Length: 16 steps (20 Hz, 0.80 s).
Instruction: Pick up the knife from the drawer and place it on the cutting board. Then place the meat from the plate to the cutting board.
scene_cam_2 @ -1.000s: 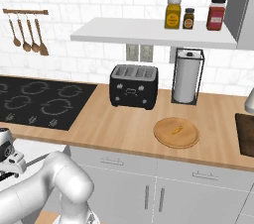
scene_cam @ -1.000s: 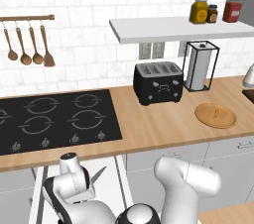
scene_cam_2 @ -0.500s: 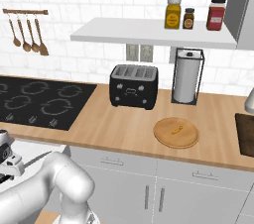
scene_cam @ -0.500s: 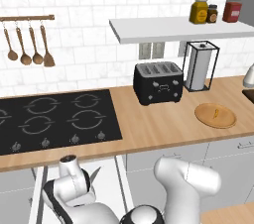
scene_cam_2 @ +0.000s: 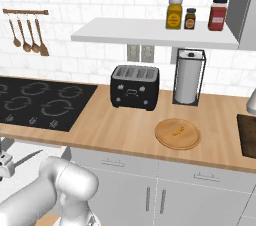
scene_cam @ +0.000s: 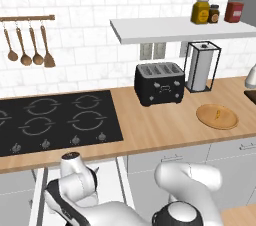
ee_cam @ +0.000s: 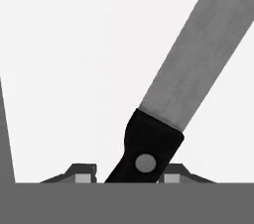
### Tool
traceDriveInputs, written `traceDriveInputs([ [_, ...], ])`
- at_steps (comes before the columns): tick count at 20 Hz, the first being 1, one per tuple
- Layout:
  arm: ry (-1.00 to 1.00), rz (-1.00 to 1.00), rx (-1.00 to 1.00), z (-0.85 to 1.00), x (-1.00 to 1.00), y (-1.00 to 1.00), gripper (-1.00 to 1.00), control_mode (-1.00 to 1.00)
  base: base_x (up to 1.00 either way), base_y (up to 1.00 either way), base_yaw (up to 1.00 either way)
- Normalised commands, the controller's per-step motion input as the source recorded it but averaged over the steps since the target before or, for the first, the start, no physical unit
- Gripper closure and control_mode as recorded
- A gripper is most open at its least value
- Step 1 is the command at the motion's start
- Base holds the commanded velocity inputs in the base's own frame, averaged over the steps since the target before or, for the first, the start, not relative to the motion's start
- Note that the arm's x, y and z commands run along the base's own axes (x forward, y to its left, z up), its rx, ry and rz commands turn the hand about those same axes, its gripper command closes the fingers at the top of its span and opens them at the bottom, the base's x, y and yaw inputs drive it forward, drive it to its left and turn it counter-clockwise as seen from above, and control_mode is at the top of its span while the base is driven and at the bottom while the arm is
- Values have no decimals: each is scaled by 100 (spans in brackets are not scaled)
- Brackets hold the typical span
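Worktop (scene_cam: 165, 122) of pale wood runs across the left base view, with the plate (scene_cam: 217, 116) lying toward its right end and the small orange meat (scene_cam: 218, 115) on it; below its front edge the white drawer (scene_cam: 111, 180) stands pulled out, and the arm bends down into it. From the right base view the plate (scene_cam_2: 177, 133) sits in front of the paper towel holder (scene_cam_2: 188, 76), the dark cutting board (scene_cam_2: 247, 135) lies at the right edge, well apart from the drawer, and a thin grey blade pokes out at the lower left. Seen from the hand view, the pincer (ee_cam: 130, 174) has its fingertips pressed against both sides of the knife (ee_cam: 188, 82) at its black handle, blade slanting up to the right over the drawer's white floor.
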Motion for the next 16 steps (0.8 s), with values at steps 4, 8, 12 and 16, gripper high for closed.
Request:
traceDriveInputs([
  [4, -1, 0, 6, 74, -33, -32, 100, -100, 0, 0, 0],
  [8, -9, 0, 3, 59, 0, -41, 100, -100, 0, 0, 0],
  [12, -17, 0, 6, 53, -9, -44, 100, -100, 0, 0, 0],
  [16, -19, 0, 3, 61, 1, -53, 100, -100, 0, 0, 0],
])
